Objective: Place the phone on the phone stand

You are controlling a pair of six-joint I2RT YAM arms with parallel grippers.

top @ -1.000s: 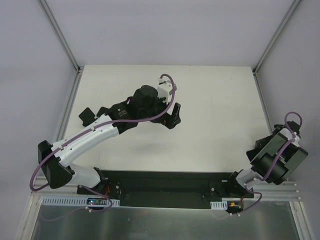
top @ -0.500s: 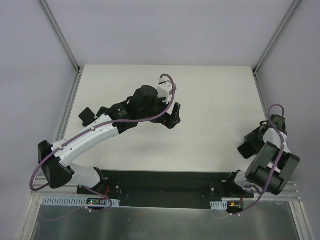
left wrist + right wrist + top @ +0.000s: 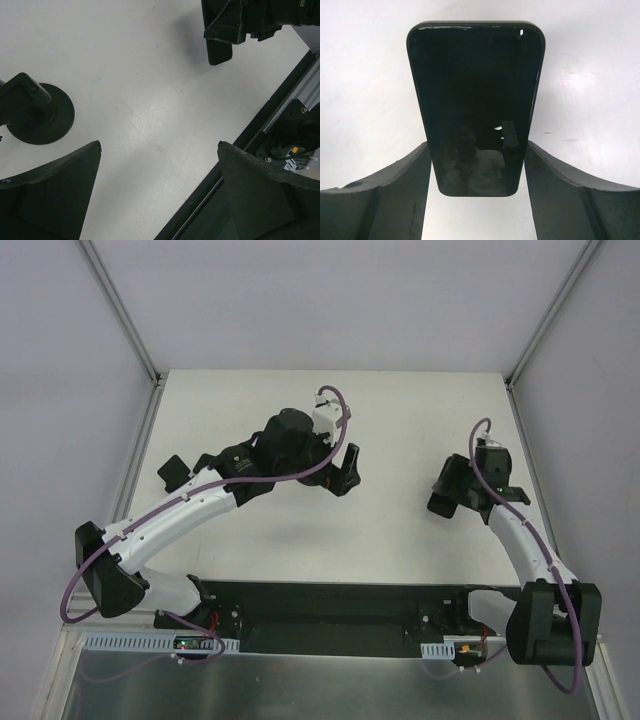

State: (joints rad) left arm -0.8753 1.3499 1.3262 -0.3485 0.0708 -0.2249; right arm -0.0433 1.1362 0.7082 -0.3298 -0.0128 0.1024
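The phone [image 3: 476, 100], a flat black slab, is clamped between the fingers of my right gripper [image 3: 476, 147] and held above the white table. In the top view the right gripper [image 3: 447, 488] is at the right middle of the table. The phone stand [image 3: 40, 112], with a round disc base and short stem, stands on the table just left of my left gripper [image 3: 159, 145], which is open and empty. In the left wrist view the right gripper [image 3: 240, 20] with the phone [image 3: 220, 50] hangs at the top right. In the top view the left gripper [image 3: 346, 470] largely hides the stand.
A black base rail [image 3: 330, 605] runs along the near edge of the table and also shows in the left wrist view [image 3: 260, 145]. Grey walls and metal frame posts [image 3: 130, 330] enclose the table on three sides.
My right arm has swung from the table's right edge in toward the middle, carrying the phone. The left arm has not moved.
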